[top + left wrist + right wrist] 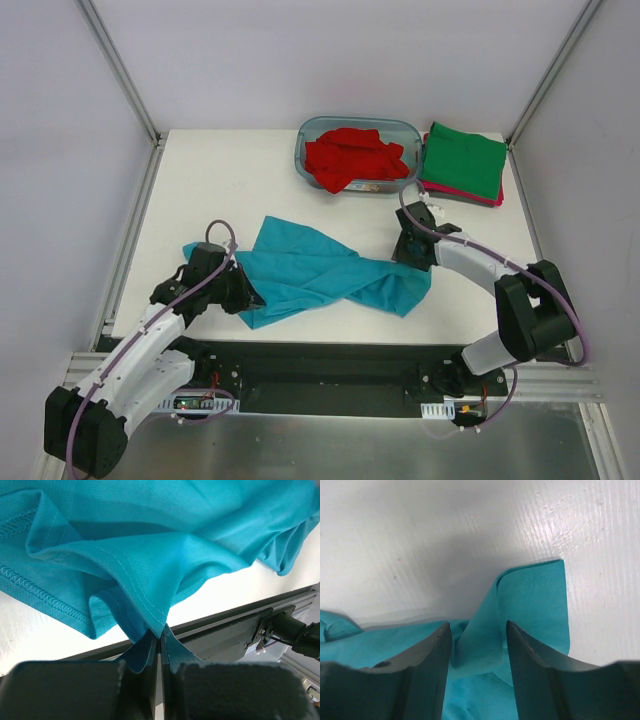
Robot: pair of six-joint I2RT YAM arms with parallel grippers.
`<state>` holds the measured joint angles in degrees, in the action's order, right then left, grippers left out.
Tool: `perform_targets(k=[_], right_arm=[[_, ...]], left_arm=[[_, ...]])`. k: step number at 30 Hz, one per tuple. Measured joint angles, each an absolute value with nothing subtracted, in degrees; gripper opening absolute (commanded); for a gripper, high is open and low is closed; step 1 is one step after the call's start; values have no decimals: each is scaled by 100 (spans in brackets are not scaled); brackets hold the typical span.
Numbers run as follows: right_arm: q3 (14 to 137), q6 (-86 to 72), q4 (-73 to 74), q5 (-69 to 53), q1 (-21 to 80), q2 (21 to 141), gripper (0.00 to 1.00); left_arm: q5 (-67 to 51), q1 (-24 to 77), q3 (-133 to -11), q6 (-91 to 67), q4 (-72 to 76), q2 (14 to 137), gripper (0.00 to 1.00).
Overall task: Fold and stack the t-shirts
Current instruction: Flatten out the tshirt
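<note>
Teal t-shirt (310,272), long axis L-R

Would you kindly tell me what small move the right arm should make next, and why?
Probably close the right gripper on the teal t-shirt: its fingers stand apart with a raised fold between them, while the left gripper is shut on its hem.

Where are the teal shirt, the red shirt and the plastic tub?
teal shirt (320,270), top view, middle of the cloth
red shirt (355,157), top view, middle of the heap
plastic tub (318,130), top view, bare far-left corner
</note>
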<state>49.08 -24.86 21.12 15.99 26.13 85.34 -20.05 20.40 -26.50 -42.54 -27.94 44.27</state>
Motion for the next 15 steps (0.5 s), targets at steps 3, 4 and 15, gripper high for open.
perform_targets(k=[3,4,15], right_arm=[[4908,-2563,2141,1739,2620,8613,20],[4910,-2576,2150,1787,2628,8608,18],[5297,-2259,2716,2571,2637,6831,0]], left_arm=[[-2008,2040,-2757,-4250,-2884,4364,0],[-2008,2040,-2805,-4250,-2928,4335,0],[-1841,2040,-4252,-4136,-3096,4493,0]])
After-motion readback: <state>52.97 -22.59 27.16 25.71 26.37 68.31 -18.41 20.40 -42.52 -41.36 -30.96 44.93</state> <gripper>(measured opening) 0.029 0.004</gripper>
